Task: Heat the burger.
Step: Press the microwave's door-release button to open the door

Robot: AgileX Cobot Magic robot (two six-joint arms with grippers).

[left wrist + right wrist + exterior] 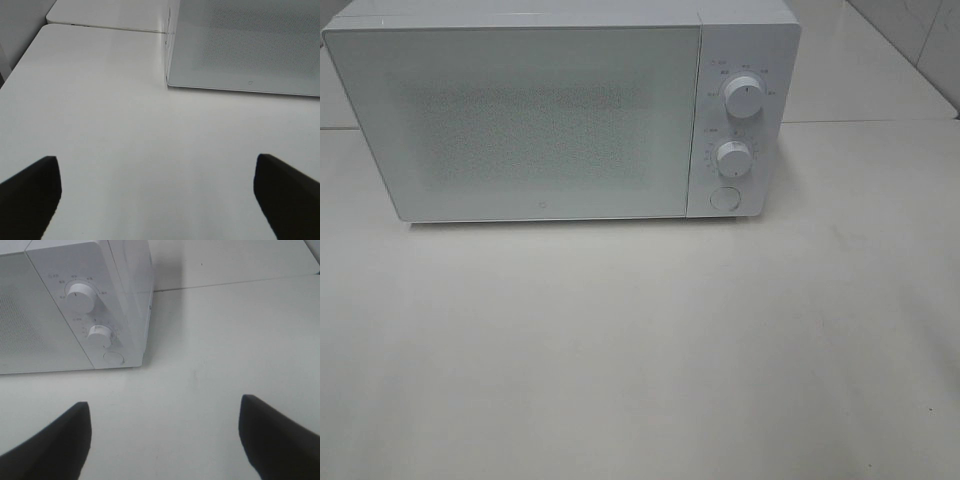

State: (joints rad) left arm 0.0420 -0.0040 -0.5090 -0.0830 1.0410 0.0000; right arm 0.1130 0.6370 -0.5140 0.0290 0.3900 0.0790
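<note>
Item 1, nearest you: left gripper point(155, 165). Its two dark fingers point(30, 197) stand wide apart with only bare tabletop between them; it holds nothing. You see it in its own wrist view only.

Item 2: right gripper point(164, 405). Its dark fingers point(280, 435) are likewise spread wide over bare tabletop and grip nothing.

Item 3: table point(640, 350). It has a pale, off-white top and lies under both grippers. A thin seam point(860, 122) crosses it further back, level with the oven.

Item 4: microwave oven point(540, 120). It is a white box standing on the table beyond both grippers, well apart from them. Its door point(520, 130) is shut, with a frosted, speckled panel you cannot see through. On the control strip to the right of the door, from top to bottom, are an upper knob point(744, 98), a lower knob point(732, 156) and a round button point(724, 197).

Item 5: tiled wall point(920, 40), at the far right corner behind the table.

Item 6: the burger. You cannot tell where it is; no view shows it, and the oven's shut door hides whatever is inside.
</note>
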